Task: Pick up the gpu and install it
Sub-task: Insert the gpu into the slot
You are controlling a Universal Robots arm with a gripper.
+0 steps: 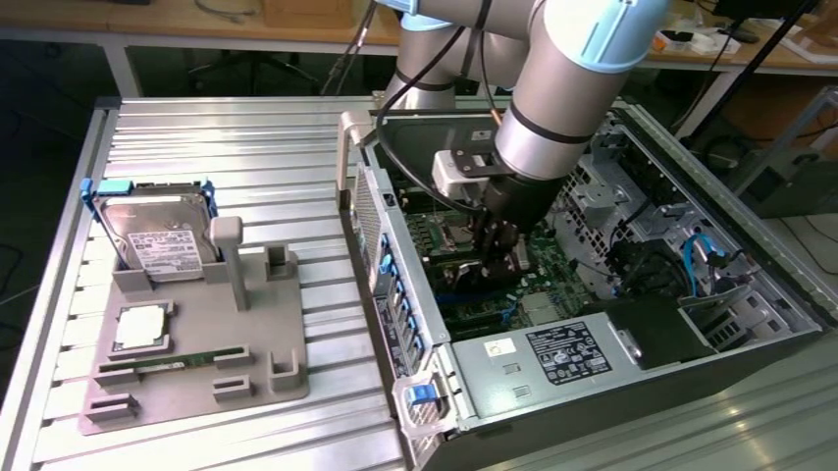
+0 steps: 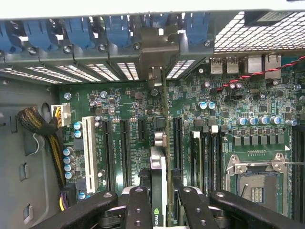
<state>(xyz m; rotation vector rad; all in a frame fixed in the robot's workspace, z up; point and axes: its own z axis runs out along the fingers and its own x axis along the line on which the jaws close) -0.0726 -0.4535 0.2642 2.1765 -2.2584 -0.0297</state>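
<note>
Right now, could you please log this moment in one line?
end effector: gripping gpu | place: inside computer case | gpu: edge-on over motherboard

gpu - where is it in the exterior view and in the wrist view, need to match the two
Exterior view: the gpu is the dark card at the tip of the tool, low inside the computer case, mostly hidden.
Wrist view: the gpu stands edge-on between the tool's fingers, over the green motherboard.
Shared landmark: the row of blue slot latches on the case wall.
</note>
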